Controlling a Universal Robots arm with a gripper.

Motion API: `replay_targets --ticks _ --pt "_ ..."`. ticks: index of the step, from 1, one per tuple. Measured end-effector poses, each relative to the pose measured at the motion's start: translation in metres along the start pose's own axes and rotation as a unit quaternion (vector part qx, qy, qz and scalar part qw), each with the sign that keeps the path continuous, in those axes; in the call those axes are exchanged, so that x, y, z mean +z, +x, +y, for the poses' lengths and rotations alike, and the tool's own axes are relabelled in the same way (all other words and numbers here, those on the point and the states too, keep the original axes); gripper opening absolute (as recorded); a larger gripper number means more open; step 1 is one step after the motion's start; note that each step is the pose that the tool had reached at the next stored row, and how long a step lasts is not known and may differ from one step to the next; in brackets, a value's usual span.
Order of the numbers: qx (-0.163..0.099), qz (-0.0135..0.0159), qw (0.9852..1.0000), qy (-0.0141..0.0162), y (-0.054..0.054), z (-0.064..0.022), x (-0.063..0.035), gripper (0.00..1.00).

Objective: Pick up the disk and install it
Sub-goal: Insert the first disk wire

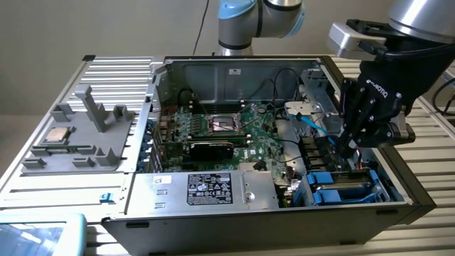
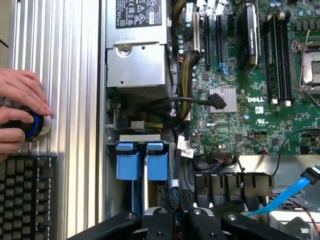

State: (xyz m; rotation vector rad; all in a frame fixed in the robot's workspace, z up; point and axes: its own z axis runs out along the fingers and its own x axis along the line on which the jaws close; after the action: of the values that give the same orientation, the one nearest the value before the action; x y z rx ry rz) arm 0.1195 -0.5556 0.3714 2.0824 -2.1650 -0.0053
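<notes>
The hand [image 1: 353, 140] hangs low over the drive bay at the case's [image 1: 284, 218] corner on the exterior view's right, its fingers closed, most likely on something thin between them. The disk [image 1: 344, 188] already sits in that bay, its blue carrier showing around a grey top, directly below the fingertips. The step in hand looks like seating the disk, so doing it well would mean pushing squarely along the bay's rails, keeping the closed fingers centred on the carrier rather than on one edge, and staying clear of the blue cable [image 1: 310, 121] that runs just beside the bay. The wrist view adds what the exterior view lacks: two blue carrier tabs [image 2: 140, 160] side by side in the bay, the hand's linkage [image 2: 175, 222] close behind them, and, outside the case, a person's hand [image 2: 20, 107] resting on a knob [image 2: 36, 126] above a keyboard [image 2: 27, 195]. The exterior view alone gives the grey fixture [image 1: 82, 136] holding a chip [image 1: 57, 135] on the table [image 1: 42, 192].
</notes>
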Motion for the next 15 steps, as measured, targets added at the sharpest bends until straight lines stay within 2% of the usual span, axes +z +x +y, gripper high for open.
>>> replay_targets --ticks 3,8,11,12,15 --pt "0.0 -0.0001 1.0 0.0008 0.002 -0.0001 0.0021 0.16" --pt "0.001 -0.0004 0.9999 0.0105 0.002 0.0013 0.0077 0.16" --pt "0.002 0.0 0.9998 0.0183 0.002 0.0025 0.0104 0.16" --pt "0.002 0.0019 0.9998 0.0199 0.002 0.003 0.0111 0.16" --pt "0.003 0.0083 0.9997 0.0209 0.001 0.0031 0.0134 0.16"
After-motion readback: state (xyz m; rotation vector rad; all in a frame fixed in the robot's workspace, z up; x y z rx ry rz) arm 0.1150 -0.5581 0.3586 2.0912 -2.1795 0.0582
